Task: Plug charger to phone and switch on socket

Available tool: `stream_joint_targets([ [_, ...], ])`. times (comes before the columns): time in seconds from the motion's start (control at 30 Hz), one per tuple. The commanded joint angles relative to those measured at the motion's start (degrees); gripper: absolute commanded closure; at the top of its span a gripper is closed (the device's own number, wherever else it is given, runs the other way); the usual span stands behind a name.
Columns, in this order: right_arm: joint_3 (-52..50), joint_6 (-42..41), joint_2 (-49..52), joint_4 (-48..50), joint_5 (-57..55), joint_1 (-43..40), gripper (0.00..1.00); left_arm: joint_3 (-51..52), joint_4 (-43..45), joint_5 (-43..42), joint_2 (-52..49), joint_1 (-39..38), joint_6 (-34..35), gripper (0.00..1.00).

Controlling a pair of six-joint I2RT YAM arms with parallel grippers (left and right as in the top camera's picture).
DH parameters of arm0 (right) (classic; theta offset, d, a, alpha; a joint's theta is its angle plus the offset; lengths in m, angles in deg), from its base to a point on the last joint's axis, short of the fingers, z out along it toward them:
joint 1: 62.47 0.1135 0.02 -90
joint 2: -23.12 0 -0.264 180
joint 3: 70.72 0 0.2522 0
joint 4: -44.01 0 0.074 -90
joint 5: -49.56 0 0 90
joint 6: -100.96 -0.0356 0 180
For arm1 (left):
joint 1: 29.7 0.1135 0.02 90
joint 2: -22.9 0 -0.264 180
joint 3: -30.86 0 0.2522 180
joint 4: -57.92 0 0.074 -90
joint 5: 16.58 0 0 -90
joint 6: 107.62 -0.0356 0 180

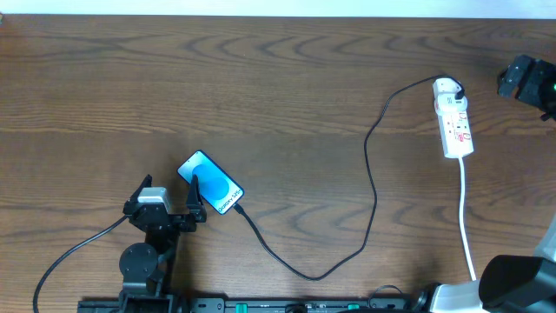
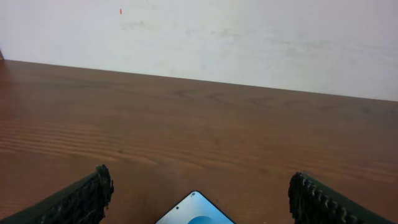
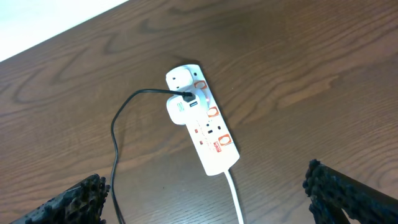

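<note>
Left gripper [image 1: 169, 193] has its fingers wide apart, with the phone [image 1: 210, 184] below them. The phone lies tilted, front-left on the table [image 1: 287, 78]. The charger [image 1: 372, 187] meets the phone's right end; can't tell if it is seated. It loops to the socket [image 1: 454, 117], far right. Right gripper [image 3: 202, 186] is above the socket, fingers apart.
</note>
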Motion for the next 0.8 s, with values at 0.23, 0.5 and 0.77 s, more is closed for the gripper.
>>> stream_joint_targets([
  [0.23, 0.00, -0.61, 0.28, -0.07, -0.02, 0.35, 0.01, 0.46, -2.78, 0.57, 0.35, 0.28, 0.31, 0.08],
  [0.5, 0.00, -0.61, 0.28, 0.11, -5.18, 0.33, 0.01, 0.46, -2.78, 0.57, 0.35, 0.28, 0.31, 0.08],
  [0.77, 0.00, -0.61, 0.24, 0.09, -12.44, 0.24, 0.01, 0.46, -2.78, 0.57, 0.35, 0.28, 0.31, 0.08],
])
